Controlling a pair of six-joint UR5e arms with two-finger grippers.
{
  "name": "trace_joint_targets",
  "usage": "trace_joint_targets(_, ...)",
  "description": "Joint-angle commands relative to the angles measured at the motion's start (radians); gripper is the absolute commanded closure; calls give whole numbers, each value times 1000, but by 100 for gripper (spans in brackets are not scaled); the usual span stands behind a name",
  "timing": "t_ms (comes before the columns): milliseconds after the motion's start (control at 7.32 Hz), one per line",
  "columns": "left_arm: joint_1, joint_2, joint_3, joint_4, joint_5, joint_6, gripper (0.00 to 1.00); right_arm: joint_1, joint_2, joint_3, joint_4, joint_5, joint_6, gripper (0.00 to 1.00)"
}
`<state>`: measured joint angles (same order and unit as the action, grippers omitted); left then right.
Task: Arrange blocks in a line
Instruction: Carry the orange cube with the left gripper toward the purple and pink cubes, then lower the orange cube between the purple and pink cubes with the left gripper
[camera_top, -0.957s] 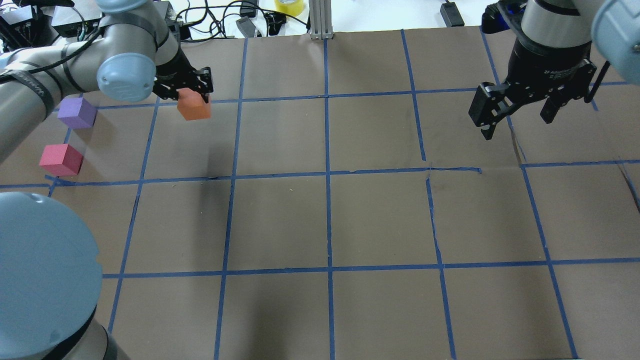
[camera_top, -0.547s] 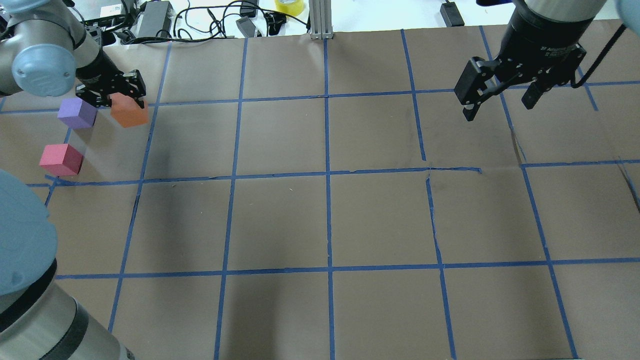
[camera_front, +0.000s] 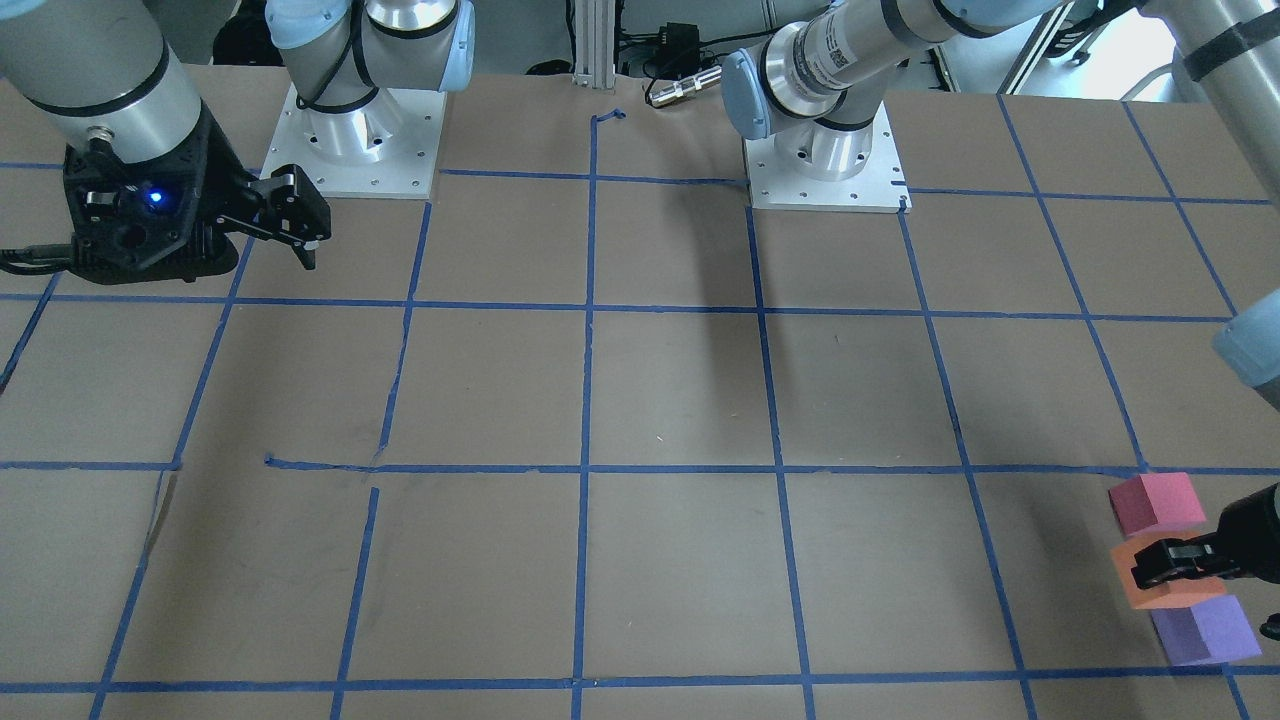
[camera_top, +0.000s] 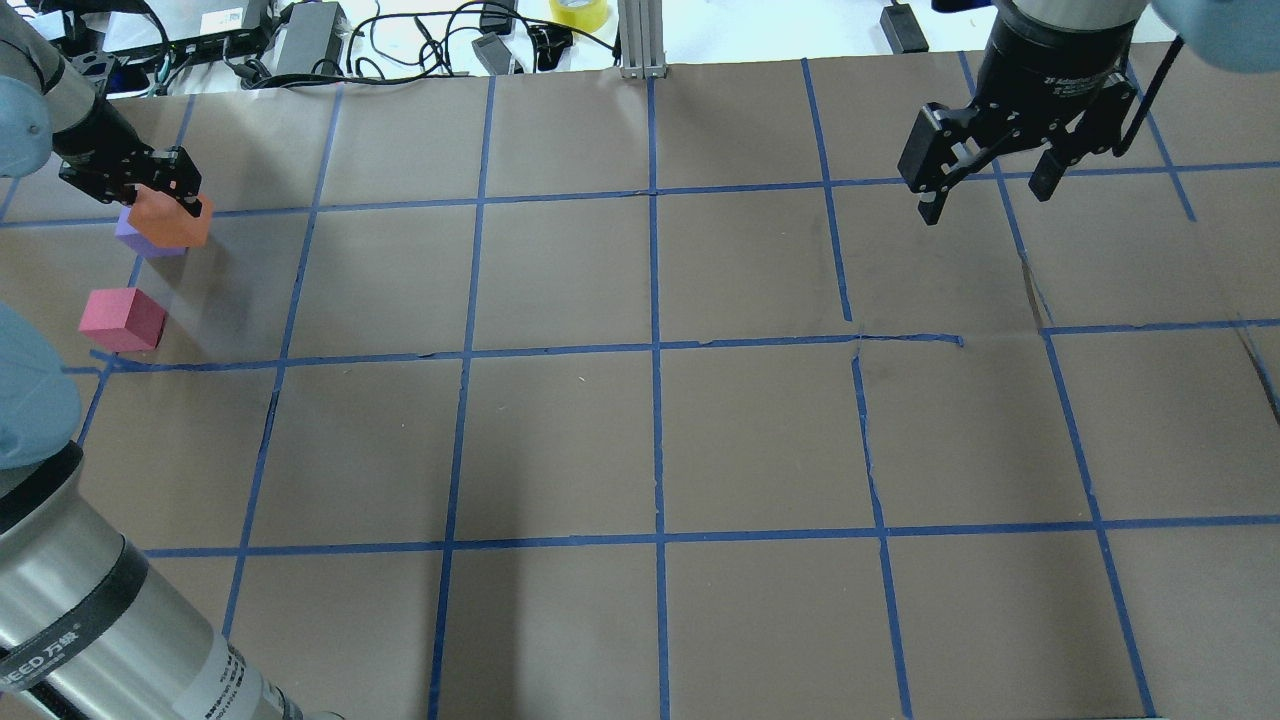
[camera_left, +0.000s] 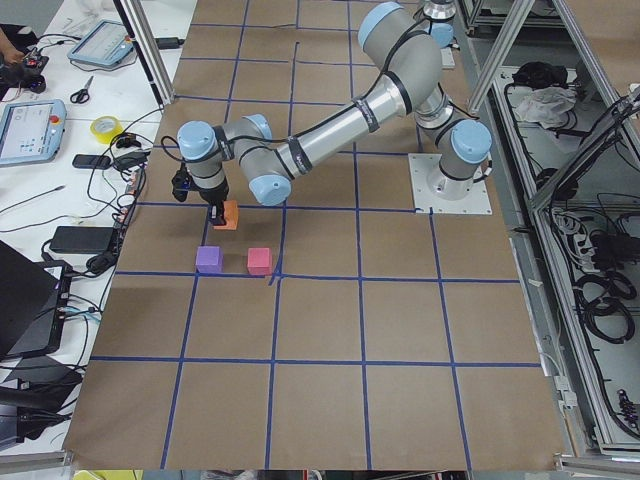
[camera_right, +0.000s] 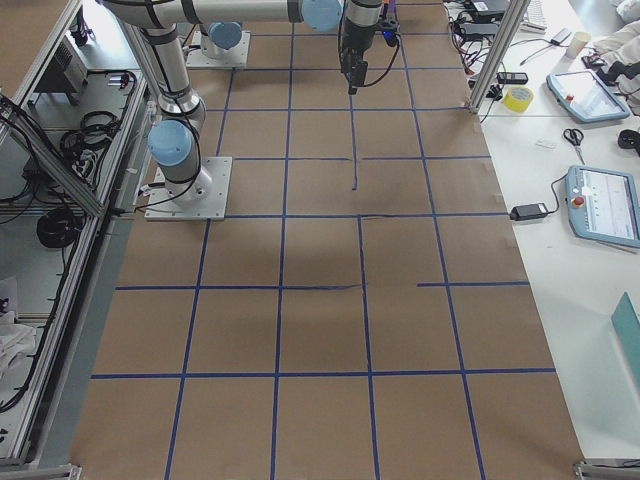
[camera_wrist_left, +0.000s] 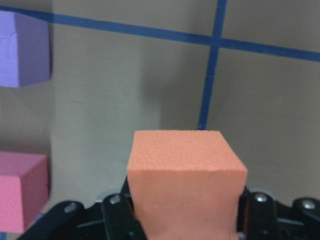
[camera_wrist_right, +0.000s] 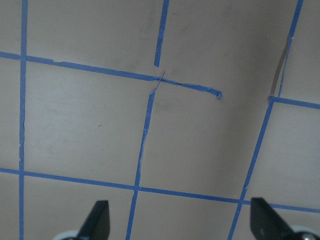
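My left gripper (camera_top: 160, 200) is shut on the orange block (camera_top: 172, 224) and holds it above the table at the far left. In the overhead view the orange block overlaps the purple block (camera_top: 124, 232); the pinkish-red block (camera_top: 122, 320) lies nearer. The front view shows the orange block (camera_front: 1160, 592) between the pinkish-red block (camera_front: 1155, 503) and the purple block (camera_front: 1205, 630). The left wrist view shows the orange block (camera_wrist_left: 185, 175) between the jaws, with the purple block (camera_wrist_left: 22, 50) and the pinkish-red block (camera_wrist_left: 20, 195) on the table at the left. My right gripper (camera_top: 985, 180) is open and empty, high at the far right.
The brown table cover (camera_top: 660, 440) carries a blue tape grid, torn in places near the middle right. Cables, a power brick and a yellow tape roll (camera_top: 578, 12) lie beyond the far edge. A metal post (camera_top: 640, 40) stands at the far middle.
My left gripper has carried the orange block to the left, from the second grid column to just right of the purple block. My right gripper has moved a little farther away and stays open.
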<state>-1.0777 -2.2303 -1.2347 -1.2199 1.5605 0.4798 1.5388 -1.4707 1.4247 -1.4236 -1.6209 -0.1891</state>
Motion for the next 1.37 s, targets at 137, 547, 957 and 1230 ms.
trace_joint_targets(137, 56, -35, 29, 2, 4, 73, 100, 4, 3, -30, 12, 8, 114, 0)
trace_joint_targets(547, 104, -41, 28, -32, 15, 79, 100, 20, 1, -49, 9, 47, 228, 0)
trace_joint_targets(957, 108, -58, 40, -32, 16, 83, 100, 53, 32, -33, -140, 41, 258, 0)
trace_joint_targets(1230, 108, -58, 37, -32, 16, 85, 100, 44, 32, -41, -108, 36, 244, 0)
